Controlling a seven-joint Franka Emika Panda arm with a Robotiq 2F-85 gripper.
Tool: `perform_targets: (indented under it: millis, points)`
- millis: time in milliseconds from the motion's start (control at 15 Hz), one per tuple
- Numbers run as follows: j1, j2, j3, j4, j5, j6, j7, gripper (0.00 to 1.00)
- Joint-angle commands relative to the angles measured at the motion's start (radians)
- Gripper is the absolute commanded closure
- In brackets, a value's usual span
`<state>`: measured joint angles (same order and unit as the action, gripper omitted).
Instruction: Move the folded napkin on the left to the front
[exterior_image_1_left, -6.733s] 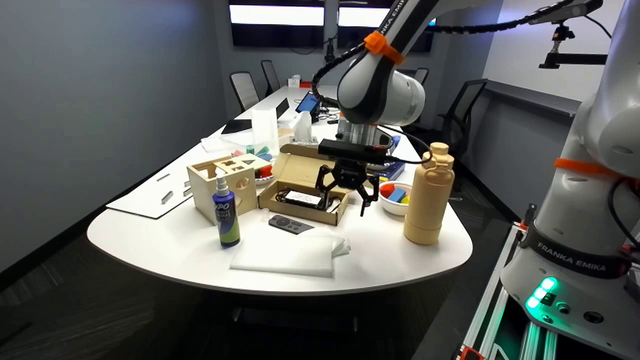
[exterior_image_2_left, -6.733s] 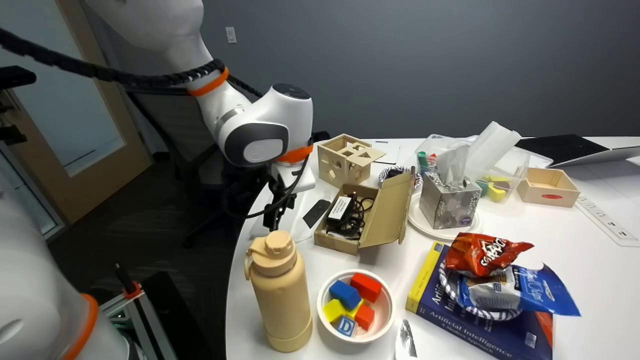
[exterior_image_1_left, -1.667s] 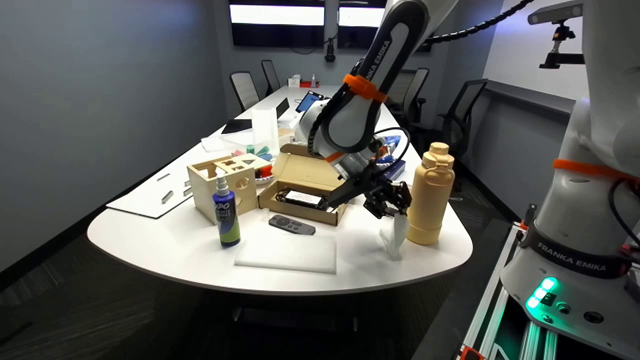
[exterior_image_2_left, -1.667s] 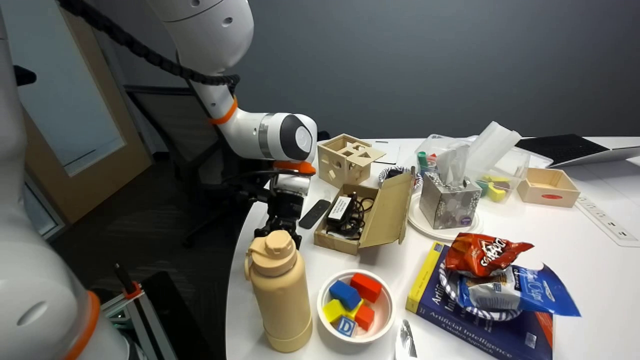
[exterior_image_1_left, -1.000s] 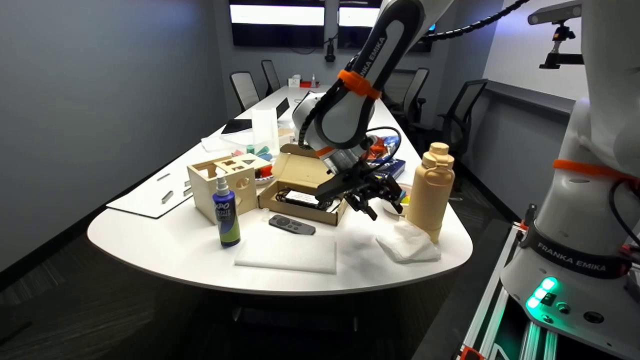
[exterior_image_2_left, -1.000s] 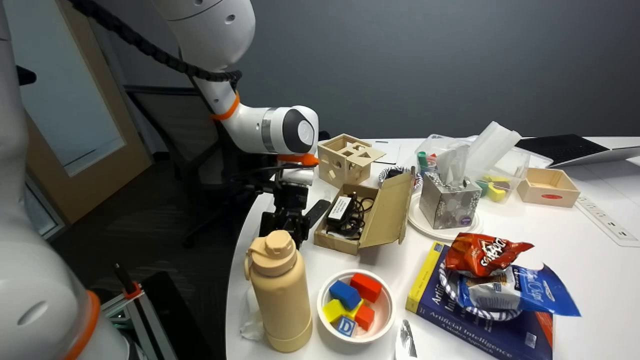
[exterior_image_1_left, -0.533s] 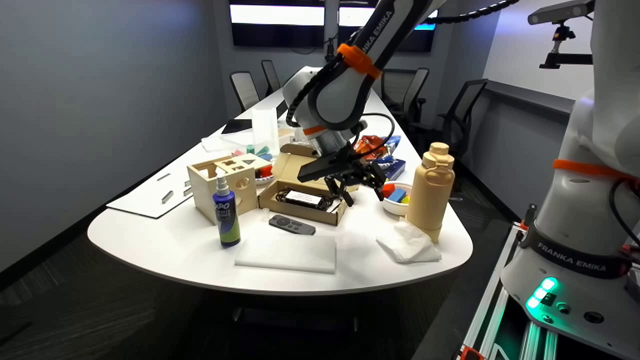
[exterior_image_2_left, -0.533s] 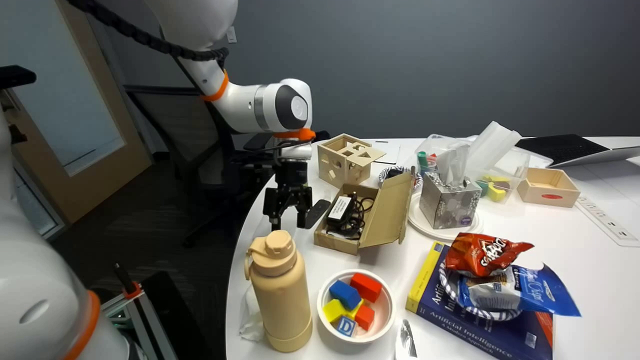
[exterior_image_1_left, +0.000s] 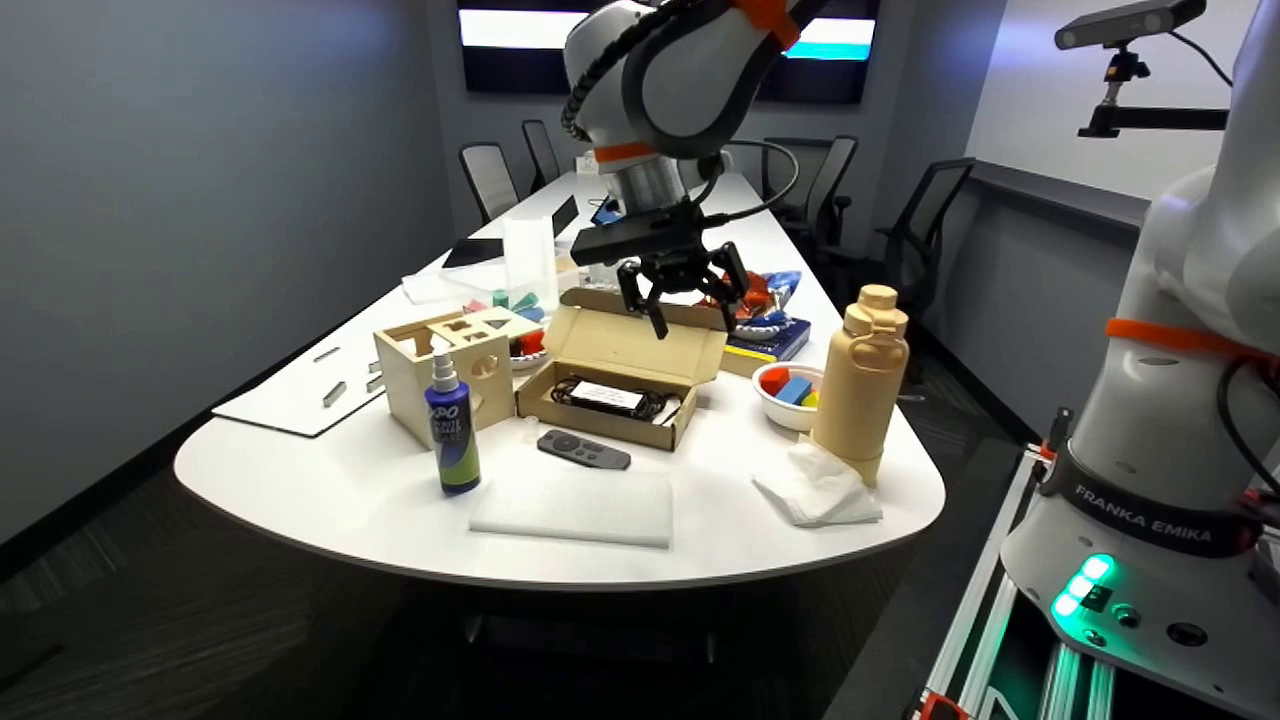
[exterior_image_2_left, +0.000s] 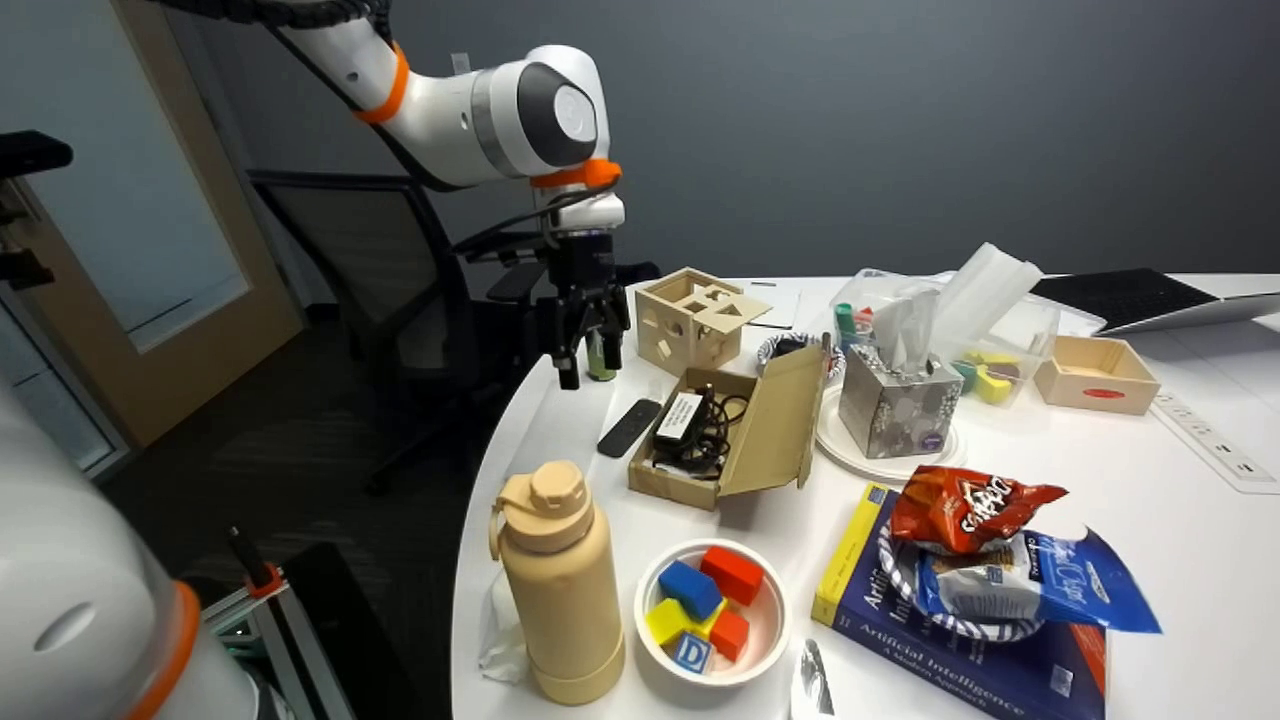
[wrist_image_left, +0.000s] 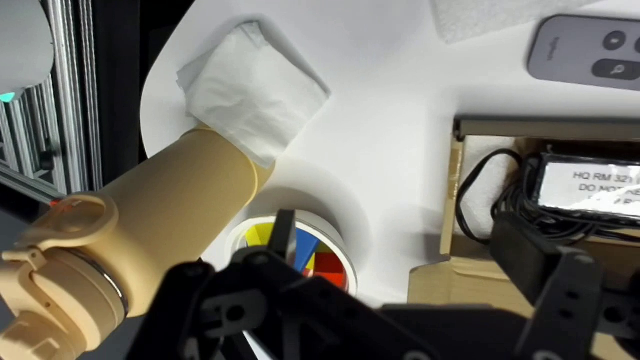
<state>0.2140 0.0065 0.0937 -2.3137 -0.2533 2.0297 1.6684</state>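
The folded napkin (exterior_image_1_left: 815, 485) is white, soft and creased. It lies on the table in front of the tan bottle (exterior_image_1_left: 862, 390), touching or very near its base. In an exterior view most of the napkin (exterior_image_2_left: 502, 630) is hidden behind the bottle; it shows whole in the wrist view (wrist_image_left: 255, 90). My gripper (exterior_image_1_left: 694, 328) is open and empty, raised well above the table over the cardboard box. Its spread fingers also show in an exterior view (exterior_image_2_left: 590, 370) and in the wrist view (wrist_image_left: 400, 240).
A flatter white sheet (exterior_image_1_left: 575, 508) lies near the table's front edge, beside a remote (exterior_image_1_left: 583, 450) and a spray bottle (exterior_image_1_left: 453, 430). The open cardboard box (exterior_image_1_left: 600, 412), a bowl of blocks (exterior_image_2_left: 712, 612), a wooden shape box (exterior_image_1_left: 445, 375) and a book (exterior_image_2_left: 960, 610) stand around.
The napkin went from the white sheet's right end to beside the bottle. My gripper held it there 1.7 s ago, then opened and rose up and back. The napkin stayed put.
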Motion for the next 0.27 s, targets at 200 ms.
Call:
perform_targets:
  millis: [200]
  points:
    - [-0.040,-0.097,0.027,-0.009,-0.013,0.005,-0.097,0.00]
